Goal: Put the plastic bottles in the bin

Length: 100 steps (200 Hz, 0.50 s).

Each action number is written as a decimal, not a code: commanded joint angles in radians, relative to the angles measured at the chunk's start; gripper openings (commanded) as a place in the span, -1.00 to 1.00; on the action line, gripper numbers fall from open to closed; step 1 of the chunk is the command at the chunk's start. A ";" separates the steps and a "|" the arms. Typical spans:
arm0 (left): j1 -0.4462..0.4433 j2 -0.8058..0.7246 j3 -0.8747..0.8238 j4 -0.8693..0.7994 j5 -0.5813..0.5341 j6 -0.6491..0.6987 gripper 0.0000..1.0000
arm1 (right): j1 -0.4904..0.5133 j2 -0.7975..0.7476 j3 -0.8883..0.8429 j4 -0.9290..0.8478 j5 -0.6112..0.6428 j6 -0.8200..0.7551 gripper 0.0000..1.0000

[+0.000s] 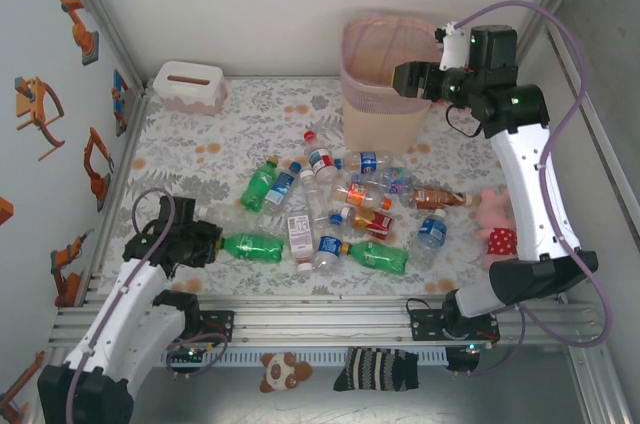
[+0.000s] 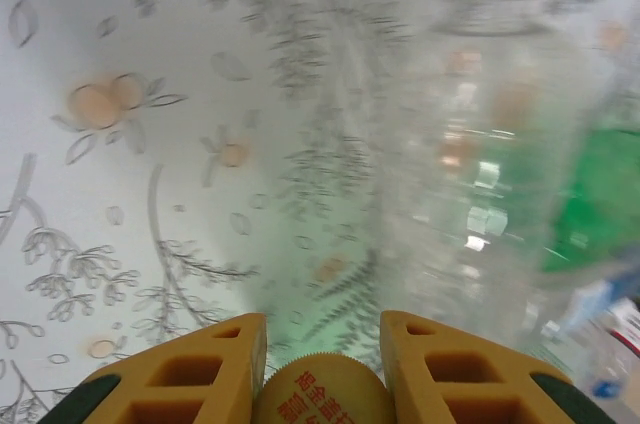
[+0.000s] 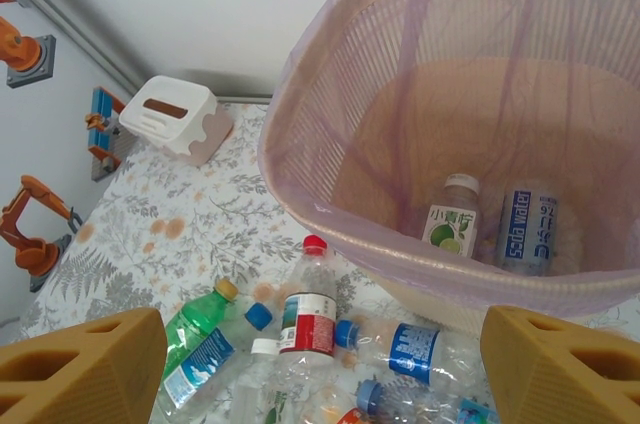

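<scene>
— Plastic bottles [image 1: 362,196], top view: where do they lie?
— Loose heap on the middle of the table [image 1: 200,159], spreading toward the near edge. Clear ones and green ones, lying on their sides. The bin [image 1: 380,119] stands at the far edge, right of middle.
— Arms?
— Left gripper [image 1: 212,242] low, toward the near-left corner, its tip touching the left end of a green bottle [image 1: 255,247]. Right gripper [image 1: 405,79] up at the bin's right rim.
— Left wrist view?
— Left gripper [image 2: 322,329], jaws pinched tight on the cap of the yellow-capped bottle [image 2: 320,399]; red print on the cap. The body ahead is blurred: pale plastic with a green patch at right. Cannot tell where one bottle ends and the next begins.
— Right wrist view?
— Right gripper [image 3: 320,322], jaws wide apart and holding nothing, above the bin [image 3: 320,94] and facing its mouth. Two bottles side by side at the bin's bottom: a lime-label bottle [image 3: 452,219] and a soda-water bottle [image 3: 528,229]. On the table just beside the bin's near wall are more bottles, among them a red-capped bottle [image 3: 310,299]. Tissue box [image 3: 170,119] at the far-left corner.
</scene>
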 commanded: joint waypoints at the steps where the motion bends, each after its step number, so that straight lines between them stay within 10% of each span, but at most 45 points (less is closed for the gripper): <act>1: 0.005 -0.040 0.082 -0.056 -0.046 0.151 -0.86 | -0.004 -0.041 0.016 0.021 -0.023 0.018 0.62; 100: 0.005 -0.057 0.255 0.382 0.294 0.653 -1.00 | 0.041 -0.087 -0.107 0.178 -0.259 0.035 0.60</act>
